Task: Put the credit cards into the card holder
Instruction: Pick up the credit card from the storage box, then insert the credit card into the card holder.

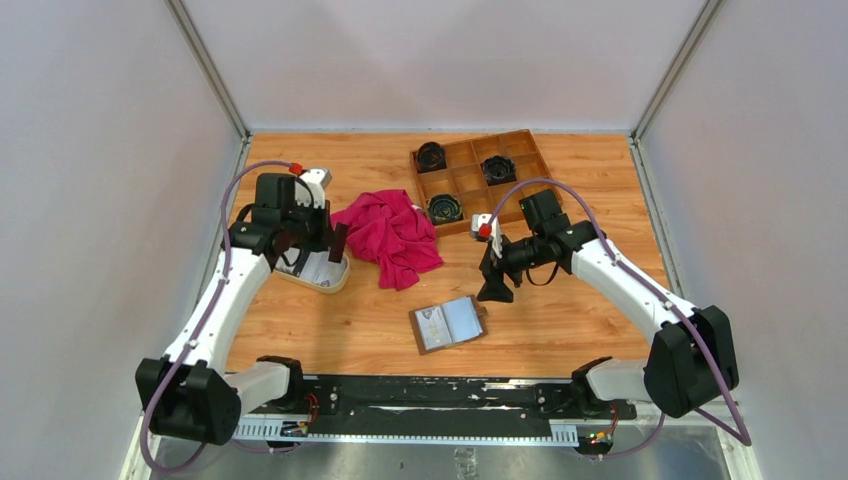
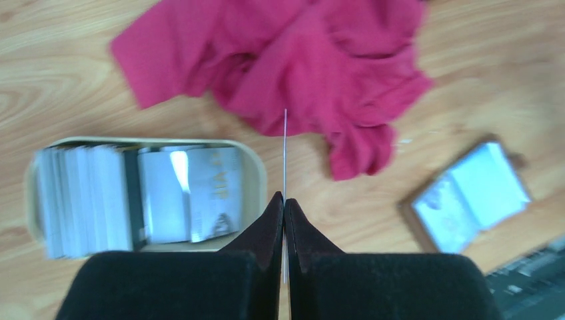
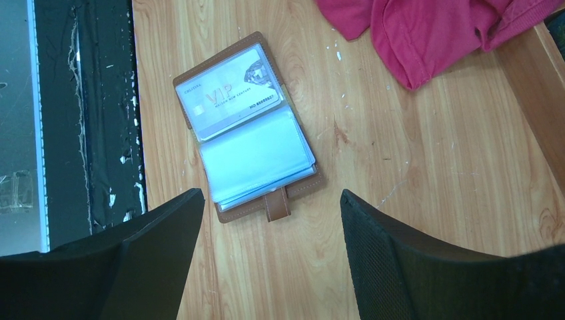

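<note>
The credit cards [image 2: 83, 200] stand stacked in a cream oval dish [image 2: 256, 180] at the table's left [image 1: 318, 268]. My left gripper [image 2: 285, 200] hangs just right of the dish [image 1: 337, 245], shut on one thin dark card [image 2: 285, 153] seen edge-on between its tips. The card holder [image 3: 246, 133], brown leather with clear pockets, lies open on the wood near the front [image 1: 448, 323]. A VIP card [image 3: 230, 93] sits in its top pocket. Above the holder's snap-tab end, my right gripper [image 3: 272, 197] is open and holds nothing [image 1: 495, 290].
A crumpled pink cloth [image 1: 388, 232] lies between the dish and the wooden compartment tray [image 1: 522, 150], which holds three dark round objects. The black rail [image 1: 420, 395] runs along the near edge, close in front of the card holder.
</note>
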Tool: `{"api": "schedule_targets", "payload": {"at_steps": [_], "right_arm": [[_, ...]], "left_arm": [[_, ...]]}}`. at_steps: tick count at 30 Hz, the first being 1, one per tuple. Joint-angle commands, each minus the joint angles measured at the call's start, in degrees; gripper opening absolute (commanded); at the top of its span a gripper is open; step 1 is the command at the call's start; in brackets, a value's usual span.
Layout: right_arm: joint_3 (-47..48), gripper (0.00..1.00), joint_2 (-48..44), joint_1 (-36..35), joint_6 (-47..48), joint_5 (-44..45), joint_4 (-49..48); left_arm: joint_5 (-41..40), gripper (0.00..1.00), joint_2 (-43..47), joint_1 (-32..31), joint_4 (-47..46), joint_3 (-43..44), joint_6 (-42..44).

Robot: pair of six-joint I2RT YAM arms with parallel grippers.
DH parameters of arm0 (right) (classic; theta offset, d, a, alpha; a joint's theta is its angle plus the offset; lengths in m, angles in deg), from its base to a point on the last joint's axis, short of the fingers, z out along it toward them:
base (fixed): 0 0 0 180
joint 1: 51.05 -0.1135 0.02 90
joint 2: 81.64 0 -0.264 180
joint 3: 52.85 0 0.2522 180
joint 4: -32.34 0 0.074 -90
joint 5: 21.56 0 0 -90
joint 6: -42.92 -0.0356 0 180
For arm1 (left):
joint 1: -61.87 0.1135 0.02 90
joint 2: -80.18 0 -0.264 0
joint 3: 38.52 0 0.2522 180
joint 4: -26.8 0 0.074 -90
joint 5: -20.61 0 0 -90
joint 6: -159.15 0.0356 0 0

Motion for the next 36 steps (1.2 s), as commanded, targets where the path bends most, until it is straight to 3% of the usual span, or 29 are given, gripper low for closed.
{"api": "schedule_targets", "payload": {"at_steps": [1, 5, 12, 17, 21, 36], "right_arm": [[2.1, 0.79, -0.1, -0.6, 2.4, -0.1, 2.6], [2.3, 0.79, -0.1, -0.4, 3.3, -0.3, 3.3], [2.5, 0.79, 0.0, 0.6, 3.8, -1.0, 3.9], [2.5, 0.79, 0.2, 1.0, 4.0, -1.1, 4.0], [2.5, 0.79, 0.4, 1.2, 4.1, -1.1, 4.1], [2.4, 0.79, 1.2, 1.7, 4.1, -1.7, 4.2]], "left_arm": [[16.0, 0.00, 4.9, -1.6, -3.6, -3.3, -8.3], [22.0, 0.00, 10.2, -5.5, -15.5, -10.6, -17.9], [22.6, 0.00, 16.9, -14.7, -35.9, -23.2, -31.6], [18.6, 0.00, 18.2, -21.6, -37.5, -27.0, -31.8], [16.6, 0.00, 16.9, -26.6, -44.1, -30.0, -34.2], [9.1, 0.00, 14.6, -37.2, -55.1, -37.9, -38.3]]}}
